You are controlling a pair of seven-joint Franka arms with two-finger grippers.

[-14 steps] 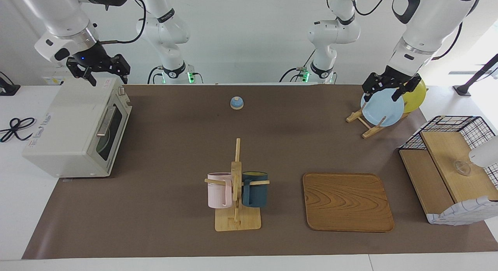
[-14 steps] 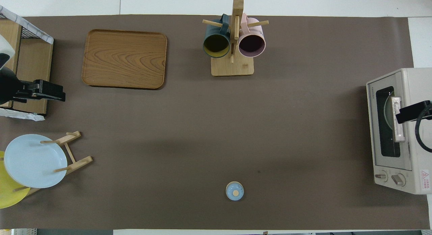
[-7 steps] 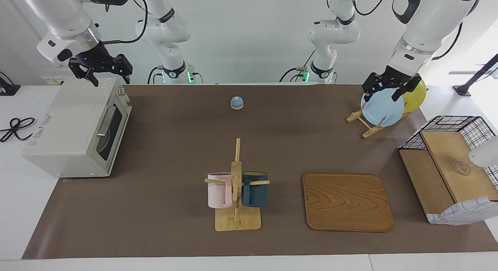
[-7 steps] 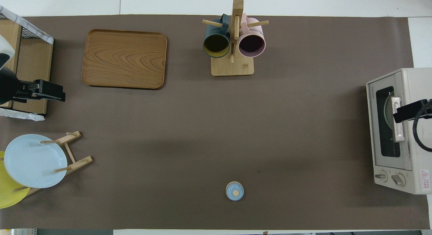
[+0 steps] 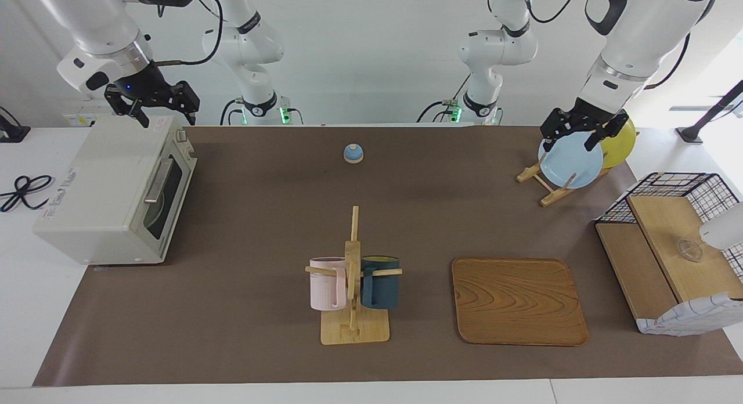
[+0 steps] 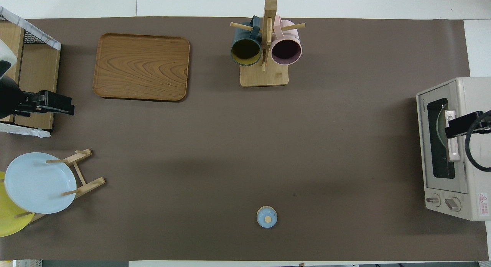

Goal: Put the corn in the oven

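Observation:
No corn shows in either view. The off-white oven [image 5: 93, 183] [image 6: 473, 106] stands at the right arm's end of the table. Its dark glass door is closed, and a round greenish shape shows dimly through the glass. My right gripper [image 5: 163, 112] [image 6: 462, 125] hangs open and empty in the air over the oven's top, above the door's handle. My left gripper [image 5: 570, 138] [image 6: 51, 107] is open and empty too, over the plate rack [image 5: 548, 186] at the left arm's end.
The rack holds a light blue plate [image 5: 572, 160] and a yellow plate [image 5: 621, 143]. A mug stand [image 5: 353, 311] carries a pink and a dark blue mug. A wooden tray [image 5: 516, 299], a wire-and-wood shelf [image 5: 667, 241] and a small blue dome [image 5: 353, 153] also sit on the brown mat.
My right gripper has shifted slightly over the oven toward its door. The left arm has stayed still.

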